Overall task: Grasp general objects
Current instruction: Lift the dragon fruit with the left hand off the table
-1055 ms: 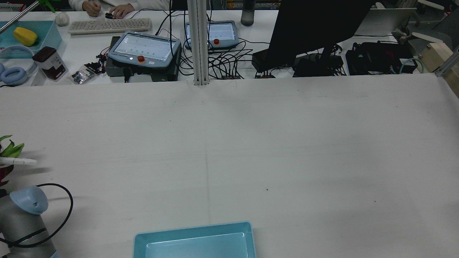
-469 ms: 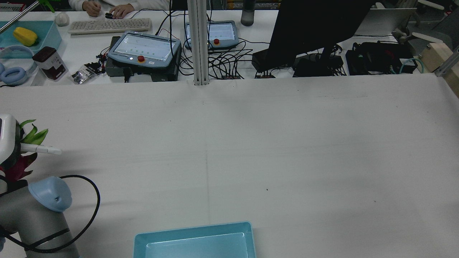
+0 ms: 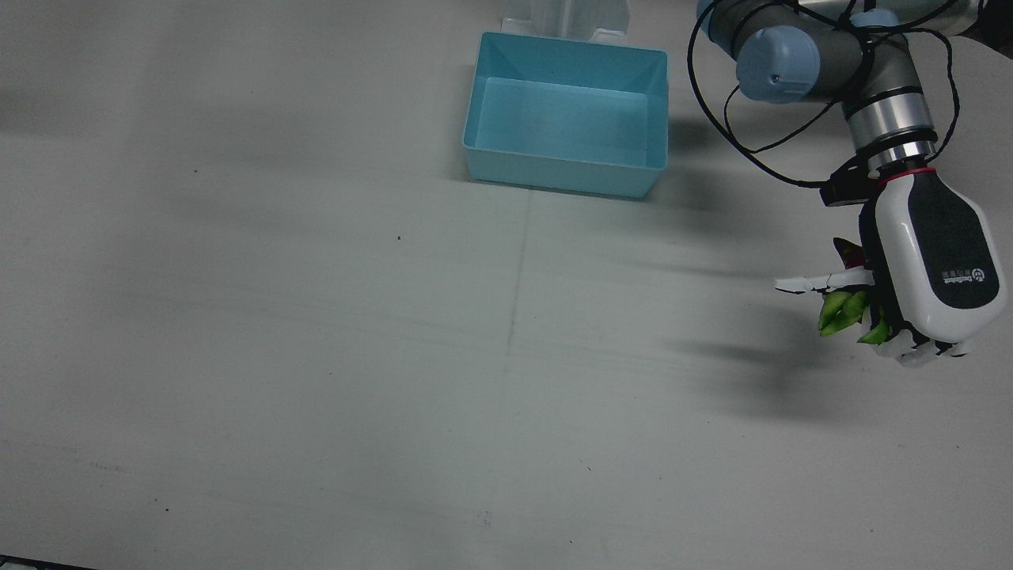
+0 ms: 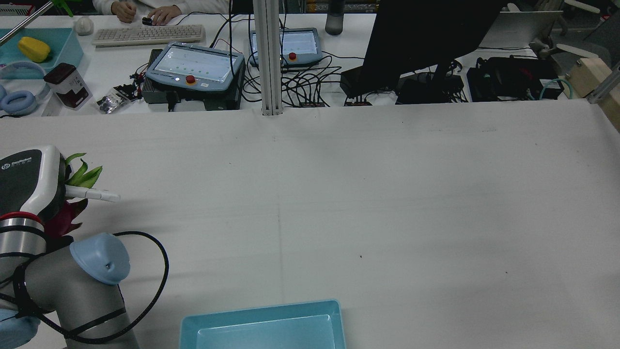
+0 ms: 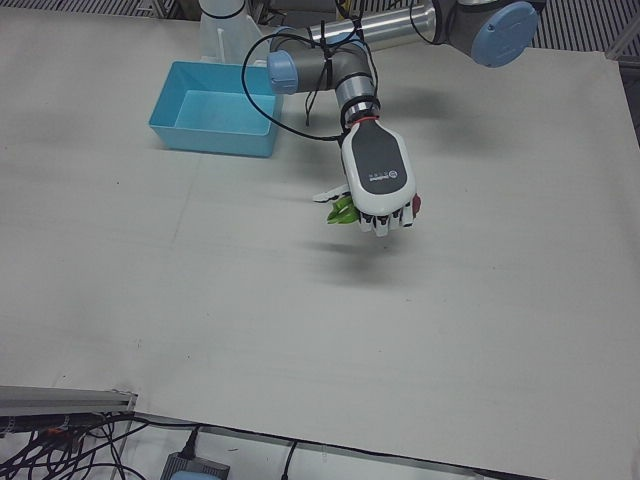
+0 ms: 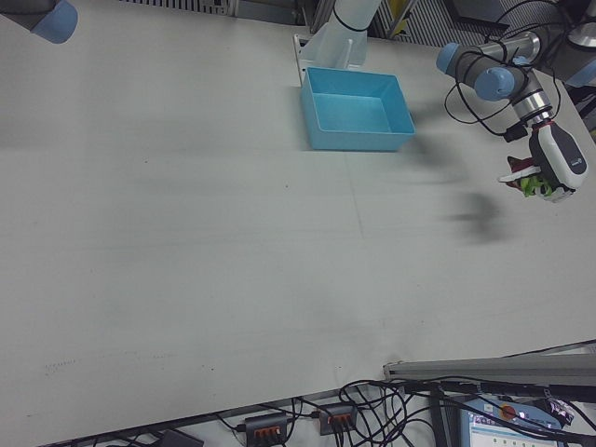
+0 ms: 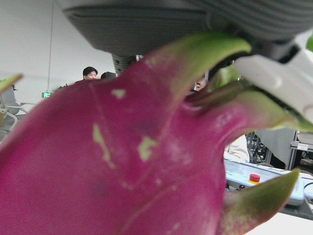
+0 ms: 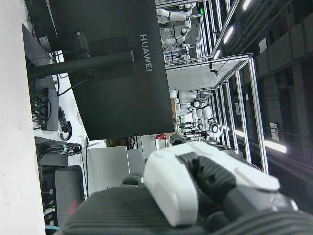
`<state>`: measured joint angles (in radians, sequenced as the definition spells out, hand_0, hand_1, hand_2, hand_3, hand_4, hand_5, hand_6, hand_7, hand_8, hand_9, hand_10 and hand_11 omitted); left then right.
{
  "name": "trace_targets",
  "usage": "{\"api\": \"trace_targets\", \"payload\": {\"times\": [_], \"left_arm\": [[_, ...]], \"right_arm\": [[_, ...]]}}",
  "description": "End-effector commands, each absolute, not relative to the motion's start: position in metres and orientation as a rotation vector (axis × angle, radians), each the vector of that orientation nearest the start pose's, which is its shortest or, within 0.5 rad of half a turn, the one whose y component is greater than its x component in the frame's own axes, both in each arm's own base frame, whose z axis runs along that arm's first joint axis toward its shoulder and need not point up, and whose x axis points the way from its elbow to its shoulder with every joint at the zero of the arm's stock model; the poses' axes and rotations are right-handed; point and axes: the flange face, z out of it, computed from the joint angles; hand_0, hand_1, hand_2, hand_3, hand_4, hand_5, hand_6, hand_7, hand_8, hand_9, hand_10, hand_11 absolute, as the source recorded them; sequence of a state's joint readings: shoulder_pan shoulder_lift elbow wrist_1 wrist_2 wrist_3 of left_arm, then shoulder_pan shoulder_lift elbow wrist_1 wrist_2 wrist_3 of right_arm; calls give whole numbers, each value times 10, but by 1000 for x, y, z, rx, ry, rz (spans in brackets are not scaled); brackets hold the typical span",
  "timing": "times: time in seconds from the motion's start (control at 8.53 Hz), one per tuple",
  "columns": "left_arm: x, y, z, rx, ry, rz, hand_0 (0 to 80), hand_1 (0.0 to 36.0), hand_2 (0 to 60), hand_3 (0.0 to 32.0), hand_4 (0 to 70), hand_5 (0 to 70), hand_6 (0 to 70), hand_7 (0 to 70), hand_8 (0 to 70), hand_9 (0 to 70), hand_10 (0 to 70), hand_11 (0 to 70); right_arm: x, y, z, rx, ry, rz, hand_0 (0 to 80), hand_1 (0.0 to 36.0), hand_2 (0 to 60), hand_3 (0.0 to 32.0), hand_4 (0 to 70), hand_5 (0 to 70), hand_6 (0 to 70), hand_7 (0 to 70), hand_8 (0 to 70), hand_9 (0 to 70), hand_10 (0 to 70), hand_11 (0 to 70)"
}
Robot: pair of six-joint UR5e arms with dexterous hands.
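A dragon fruit (image 5: 345, 210) is clasped in the left hand (image 5: 378, 180), lifted clear of the table (image 3: 316, 356). It is judged firm-skinned but bruisable, best held round its body, not the soft leafy scales. The right hand is empty; whether it is open or closed cannot be told.

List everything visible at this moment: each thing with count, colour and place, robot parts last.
Dragon fruit: one, magenta with green tips, held in the left hand above the table.
Bin: one, light blue, nothing in it, at the robot's edge of the table near the middle.
Table: one, white cover.
Teach pendants: two, grey-blue with red buttons, on the desk beyond the table.
Keyboard: one, beige, same desk.
Monitor: one, black, its back to the rear view.
Left hand: white and black, closed around the fruit.
Right hand: seen only in its own view; empty, whether open or closed unclear.
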<state>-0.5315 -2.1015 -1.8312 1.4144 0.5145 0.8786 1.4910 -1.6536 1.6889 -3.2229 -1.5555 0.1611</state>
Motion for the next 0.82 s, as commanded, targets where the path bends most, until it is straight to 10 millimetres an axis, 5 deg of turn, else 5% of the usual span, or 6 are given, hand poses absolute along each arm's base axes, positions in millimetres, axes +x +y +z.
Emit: {"api": "trace_targets", "payload": {"times": [0.0, 0.7], "left_arm": [[313, -423, 341, 918, 1248, -1561, 0, 0, 34, 0, 626, 700, 700, 700, 700, 700, 700, 700], [355, -414, 318, 615, 1577, -1508, 0, 0, 17, 0, 579, 700, 700, 700, 700, 700, 700, 700]], "right_arm": [[98, -461, 676, 238, 2110, -2221, 0, 0, 0, 0, 0, 0, 0, 0, 0, 0, 0, 0], [98, -461, 676, 238, 2110, -2221, 0, 0, 0, 0, 0, 0, 0, 0, 0, 0, 0, 0]]}}
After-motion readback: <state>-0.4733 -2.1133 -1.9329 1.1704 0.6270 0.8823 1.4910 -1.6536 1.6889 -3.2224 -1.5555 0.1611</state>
